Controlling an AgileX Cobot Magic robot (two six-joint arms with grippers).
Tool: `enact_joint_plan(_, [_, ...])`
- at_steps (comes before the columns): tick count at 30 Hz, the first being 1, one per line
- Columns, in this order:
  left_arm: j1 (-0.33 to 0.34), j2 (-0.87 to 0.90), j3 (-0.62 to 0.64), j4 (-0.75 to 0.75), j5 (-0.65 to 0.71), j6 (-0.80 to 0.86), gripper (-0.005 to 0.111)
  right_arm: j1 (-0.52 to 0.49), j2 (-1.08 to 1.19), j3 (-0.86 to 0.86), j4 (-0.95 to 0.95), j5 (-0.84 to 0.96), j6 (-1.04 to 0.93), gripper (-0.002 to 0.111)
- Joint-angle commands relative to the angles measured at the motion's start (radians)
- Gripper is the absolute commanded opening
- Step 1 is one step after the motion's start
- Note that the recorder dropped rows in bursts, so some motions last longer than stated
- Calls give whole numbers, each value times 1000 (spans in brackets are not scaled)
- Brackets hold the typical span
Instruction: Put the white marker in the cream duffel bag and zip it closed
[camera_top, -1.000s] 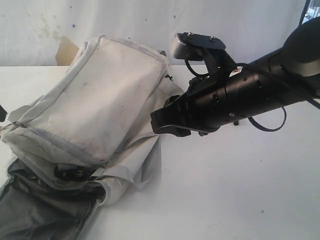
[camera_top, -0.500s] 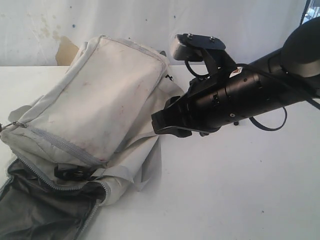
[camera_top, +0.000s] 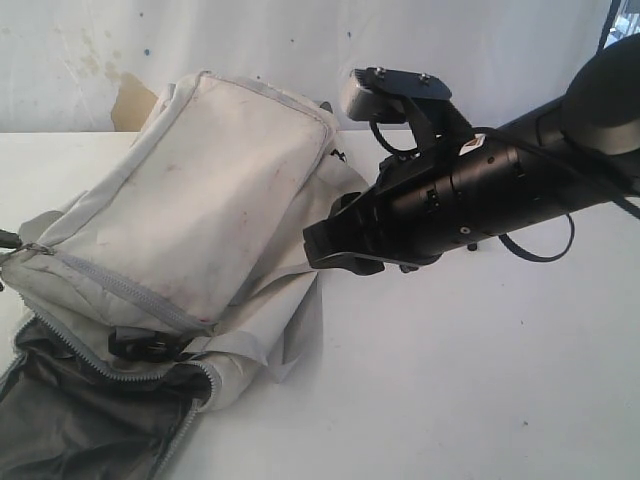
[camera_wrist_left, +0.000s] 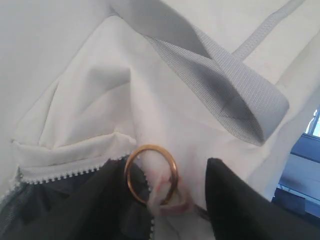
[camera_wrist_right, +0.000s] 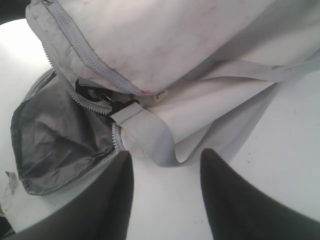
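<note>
At the left edge of the exterior view, a dark sliver of the left claw has been brought down beside the zip pull, where a second ago it sat slightly higher. The bag has barely been shifted. The right arm has been kept steady for the last half second.

In the left wrist view, a gold ring with a pinkish tab is framed in the lower centre, next to 1 dark finger. The other finger is lost against the dark lining, so it cannot be told whether the ring is pinched or only bracketed.

The right claw is held apart with nothing in it, above the table and just off the bag's strap.

From this, the zipping step is judged to be in preparation. The main opening at lower left is still unzipped, with the lining exposed.

The marker is not seen in any view. Whether it is already inside the bag cannot be told.

Counted:
- 1 bag
- 0 markers
- 2 claws
- 2 zip lines
- 1 ring
- 1 black buckle
</note>
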Motion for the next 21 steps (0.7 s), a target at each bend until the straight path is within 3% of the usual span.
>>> enact_joint_plan(1, [0, 8, 5, -45, -1, 24, 49, 3, 2, -8, -2, -8, 4, 41])
enact_joint_plan(2, [0, 8, 5, -48, -1, 24, 45, 3, 2, -8, -2, -8, 4, 41])
enact_joint_plan(5, [0, 8, 5, -50, -8, 24, 18, 3, 2, -8, -2, -8, 4, 41])
enact_joint_plan(9, [0, 8, -3, -36, -4, 24, 2, 3, 2, -8, -2, -8, 4, 41])
enact_joint_plan(15, [0, -2, -66, 67, 77, 24, 0, 3, 2, -8, -2, -10, 3, 41])
enact_joint_plan(18, [0, -26, -96, 192, 83, 17, 0, 3, 2, -8, -2, -10, 3, 41])
enact_joint_plan(21, [0, -56, -119, 191, 105, 61, 0, 3, 2, -8, -2, -15, 3, 41])
